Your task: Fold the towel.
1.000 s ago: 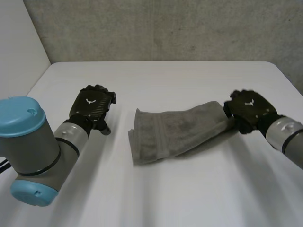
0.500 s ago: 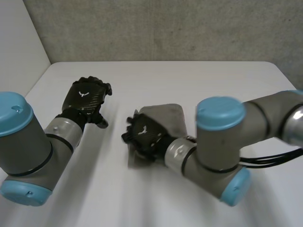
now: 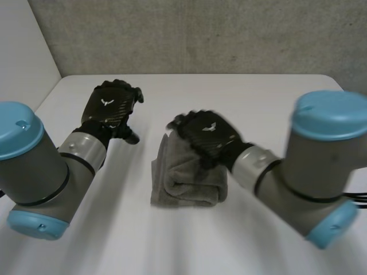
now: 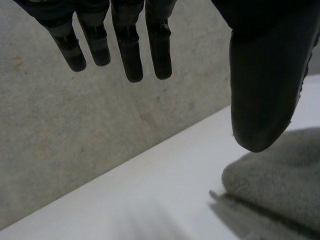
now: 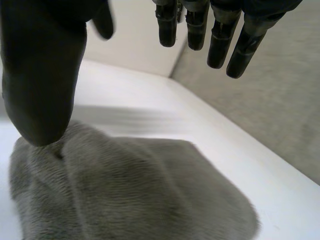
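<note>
The white table (image 3: 241,97) carries the grey terry towel (image 3: 189,186) at its middle, already doubled into a thick bundle, so the folding looks nearly done. The right hand (image 3: 209,137) hovers over the towel's far edge, fingers (image 5: 220,40) straight and spread. The left hand (image 3: 109,112) hangs beside it, fingers apart and empty.

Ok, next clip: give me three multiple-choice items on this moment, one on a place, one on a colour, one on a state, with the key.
1. Relative to the towel, where is the left hand?
A) on it
B) beside it, over bare table
C) beneath it

2. What colour is the towel?
A) grey
B) red
C) blue

3. The right hand is:
A) shut on a lifted corner
B) open above the towel
C) a fist on the table

Key: 1 B, the head view shows white table between it and the towel. 2 A, it is grey in every view. 3 B, its wrist view shows straight fingers holding nothing.
</note>
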